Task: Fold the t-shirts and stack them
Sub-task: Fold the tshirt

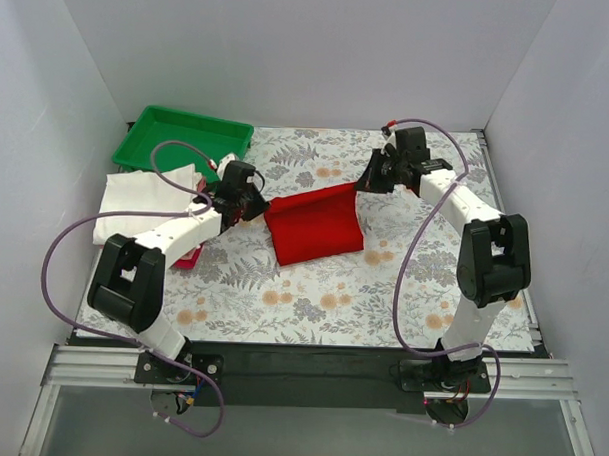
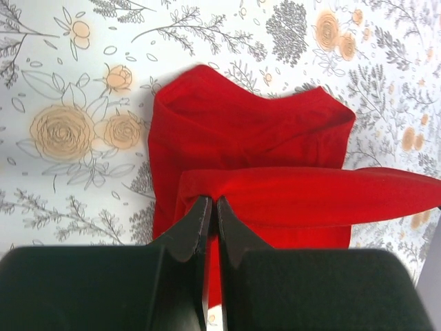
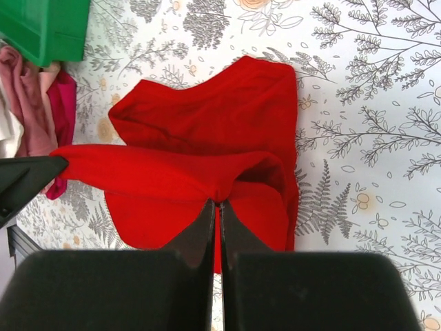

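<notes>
A bright red t-shirt [image 1: 317, 226] lies partly folded at the middle of the table, its far edge lifted and stretched between both grippers. My left gripper [image 1: 253, 205] is shut on the shirt's left corner; the left wrist view shows the cloth [image 2: 262, 138] pinched at the fingertips [image 2: 213, 201]. My right gripper [image 1: 367, 183] is shut on the right corner; the right wrist view shows the cloth [image 3: 207, 124] pinched at the fingertips [image 3: 218, 202]. A cream-white t-shirt [image 1: 135, 200] lies at the far left.
A green plastic tray [image 1: 183, 139] stands at the back left, also in the right wrist view [image 3: 41, 27]. Pink and dark red cloth [image 3: 41, 96] lies beside it. The floral table cover [image 1: 312, 298] spans the table. White walls enclose three sides.
</notes>
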Motion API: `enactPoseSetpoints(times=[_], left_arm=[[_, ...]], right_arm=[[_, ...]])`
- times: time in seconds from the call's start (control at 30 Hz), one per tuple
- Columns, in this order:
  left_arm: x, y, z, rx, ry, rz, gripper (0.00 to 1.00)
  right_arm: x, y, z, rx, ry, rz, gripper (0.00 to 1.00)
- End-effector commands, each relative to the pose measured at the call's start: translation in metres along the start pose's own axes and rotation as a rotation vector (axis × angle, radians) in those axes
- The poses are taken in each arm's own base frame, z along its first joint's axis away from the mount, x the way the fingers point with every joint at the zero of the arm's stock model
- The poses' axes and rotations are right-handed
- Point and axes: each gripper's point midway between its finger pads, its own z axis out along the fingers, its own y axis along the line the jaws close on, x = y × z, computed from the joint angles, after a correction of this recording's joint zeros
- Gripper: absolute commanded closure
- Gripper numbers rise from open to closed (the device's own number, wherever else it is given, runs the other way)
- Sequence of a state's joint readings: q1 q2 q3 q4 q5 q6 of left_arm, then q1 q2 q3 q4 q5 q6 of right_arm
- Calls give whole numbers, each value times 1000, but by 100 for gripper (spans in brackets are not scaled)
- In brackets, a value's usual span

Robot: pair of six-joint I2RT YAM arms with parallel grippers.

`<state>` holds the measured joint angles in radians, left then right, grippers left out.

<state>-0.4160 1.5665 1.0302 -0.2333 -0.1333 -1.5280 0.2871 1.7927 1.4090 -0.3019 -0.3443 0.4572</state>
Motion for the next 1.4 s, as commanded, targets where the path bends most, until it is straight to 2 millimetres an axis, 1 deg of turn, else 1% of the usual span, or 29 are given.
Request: enactPoseSetpoints(times=[0.0,0.13,0.27,0.3,0.33,0.37,0.4,0.43,0.47,0.5,0.53,0.57,0.63,0.67,0.7,0.73,0.77,0.8,0.87,0.9,0.97,1.03,1.1,1.13,1.17,1.2,1.27,1.33,1.37], left_arm=[[-27,-3,7,-4,-60,31,100],[-40,-2,17,-16,-77,59,100],[-37,0,33,-19,-43,76,98],[-34,5,41,-35,-29,80,97],[-34,6,44,-42,-25,80,94],[-38,4,46,-39,-28,77,84],[-38,2,47,-33,-24,81,71],[-39,1,47,-30,-24,81,49],[-43,-4,45,-18,-32,85,15],[-45,-7,43,-7,-34,90,11],[-47,-12,38,14,-32,85,11],[-50,-19,30,42,-38,82,10],[-44,-31,21,111,-7,76,10],[-41,-40,12,161,12,75,10],[-29,-37,12,176,45,74,9],[-27,-42,10,211,50,66,9],[-16,-49,6,253,88,69,9],[-6,-45,8,254,111,69,8],[1,-52,9,286,122,70,8],[8,-51,15,291,141,76,8],[3,-57,24,311,124,78,7],[-4,-55,47,256,105,84,7],[-8,-49,64,195,90,87,7],[0,-33,80,127,110,84,7],[-4,-35,85,113,98,84,7],[-5,-28,92,81,88,82,7],[6,-15,106,34,121,79,6],[14,-7,113,5,147,73,6],[21,1,118,-19,169,65,6]], right_arm=[[-40,1,2,-17,-96,-28,99],[-44,-14,15,-12,-84,-3,99],[-45,-12,27,-78,-52,-24,99],[-45,-13,29,-84,-47,-29,95],[-47,-16,34,-84,-43,-31,78],[-48,-16,36,-94,-39,-35,55],[-49,-14,37,-110,-35,-48,2],[-53,-10,38,-126,-37,-52,2],[-54,-8,37,-141,-34,-53,2],[-54,-6,34,-147,-34,-61,2],[-57,1,26,-159,-49,-83,2],[-52,0,23,-155,-44,-80,2],[-50,9,8,-163,-63,-105,2],[-37,5,8,-158,-50,-105,2],[-31,8,4,-167,-50,-111,2],[-28,19,-5,-187,-62,-129,2],[-18,24,-6,-204,-53,-136,2],[1,28,-3,-223,-26,-147,2],[20,39,-8,-259,-12,-165,2],[38,36,-3,-268,-2,-173,2],[59,48,-4,-304,33,-183,2],[78,46,1,-311,82,-174,2],[85,44,6,-306,87,-172,2],[96,41,11,-301,114,-164,2],[102,40,13,-306,132,-158,2],[110,37,16,-302,152,-152,2],[125,26,19,-277,179,-131,2],[136,16,21,-254,200,-115,2],[148,9,22,-237,222,-103,2]])
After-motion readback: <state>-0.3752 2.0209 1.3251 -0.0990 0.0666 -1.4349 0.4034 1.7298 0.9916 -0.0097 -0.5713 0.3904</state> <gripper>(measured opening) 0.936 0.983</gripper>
